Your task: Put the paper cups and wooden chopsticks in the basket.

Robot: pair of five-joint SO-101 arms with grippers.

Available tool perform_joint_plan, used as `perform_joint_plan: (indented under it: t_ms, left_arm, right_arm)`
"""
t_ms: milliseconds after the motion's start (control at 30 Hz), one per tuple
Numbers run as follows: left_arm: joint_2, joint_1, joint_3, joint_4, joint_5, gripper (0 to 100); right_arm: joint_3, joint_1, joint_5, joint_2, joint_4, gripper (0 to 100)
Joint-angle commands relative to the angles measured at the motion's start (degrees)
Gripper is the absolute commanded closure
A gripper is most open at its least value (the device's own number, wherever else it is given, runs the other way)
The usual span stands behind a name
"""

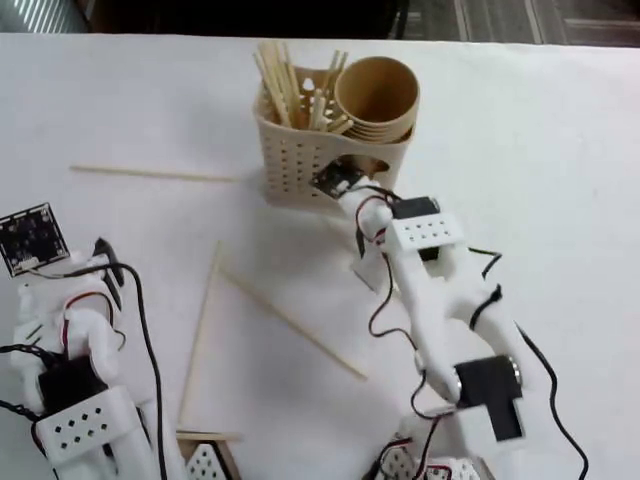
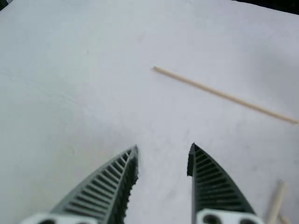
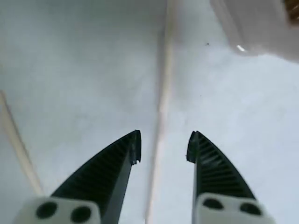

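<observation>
The perforated cream basket (image 1: 300,165) stands at the back centre, holding several wooden chopsticks (image 1: 285,85) and stacked paper cups (image 1: 378,98). One loose chopstick (image 1: 150,174) lies left of the basket, and two more (image 1: 200,335) (image 1: 295,325) form a V mid-table. My left gripper (image 1: 105,255) (image 2: 163,156) is open at the near left, empty, with a chopstick (image 2: 224,94) lying ahead of it. My right gripper (image 1: 365,262) (image 3: 162,144) sits low just in front of the basket, open. A blurred chopstick (image 3: 163,93) runs along the gap between its fingertips, ungripped.
A short stick (image 1: 205,436) lies by the near edge between the arm bases. Another chopstick (image 3: 11,135) lies beside the right gripper, and a pale object's corner (image 3: 252,28) shows beyond it. The white tabletop (image 1: 540,150) is bare to the right of the basket.
</observation>
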Motion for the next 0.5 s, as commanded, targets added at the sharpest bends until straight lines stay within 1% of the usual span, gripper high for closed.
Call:
perform_joint_plan:
  t_ms: [0,133,267,333,433,467]
  left_arm:
    - [-0.7,-0.1,-0.4,-1.0,-0.4,82]
    - [-0.7,0.0,0.2,-1.4,-0.5,82]
    - [-0.7,0.0,0.3,-1.4,-0.5,82]
    - [-0.7,0.0,0.3,-1.4,-0.5,82]
    - [-0.7,0.0,0.3,-1.4,-0.5,82]
    - [-0.7,0.0,0.3,-1.4,-0.5,82]
  right_arm:
    - [-0.4,-0.7,0.6,3.0,-3.2,83.3]
    - [-0.4,-2.5,0.5,5.7,-5.1,83.3]
    - [-0.4,-2.3,0.3,8.7,-6.5,83.7]
    - [-0.4,-2.2,0.5,10.7,-6.8,88.1]
    - [-0.8,-2.6,0.5,11.8,-6.5,98.7]
    - [-1.1,-2.6,0.3,11.6,-6.3,98.1]
